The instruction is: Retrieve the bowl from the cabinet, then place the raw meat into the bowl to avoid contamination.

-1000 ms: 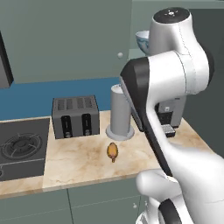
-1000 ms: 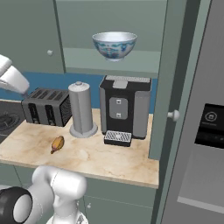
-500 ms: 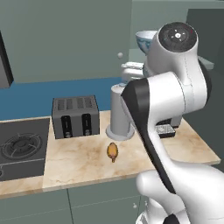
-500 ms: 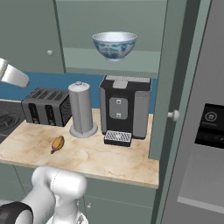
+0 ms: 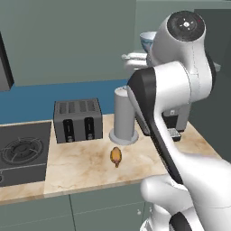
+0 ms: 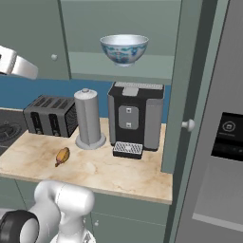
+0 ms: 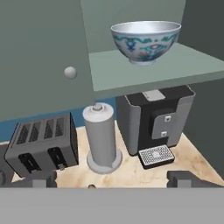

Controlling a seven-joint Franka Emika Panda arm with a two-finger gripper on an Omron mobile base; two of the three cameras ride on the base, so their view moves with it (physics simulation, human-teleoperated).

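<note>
Left base view shows the raw meat [image 5: 116, 156] lying on the marble tabletop [image 5: 85, 167] just in front of the grey canister [image 5: 124, 114], beside the toaster [image 5: 78, 119]. Right base view has the bowl [image 6: 124, 48] upright on the open cabinet's [image 6: 28, 38] shelf, above the coffee machine [image 6: 135, 116]. Hand view looks at the bowl [image 7: 145, 41] on that shelf, apart from the pincer [image 7: 112, 180], whose fingertips [image 7: 41, 179] stand spread wide, holding nothing.

A kitchen: a marble worktop [image 6: 118, 173] carries a toaster [image 6: 50, 115] and coffee machine [image 6: 135, 114], a stove [image 5: 22, 153] at nine o'clock, wall cabinet [image 6: 95, 33] above, fridge [image 6: 223, 142] at three.
</note>
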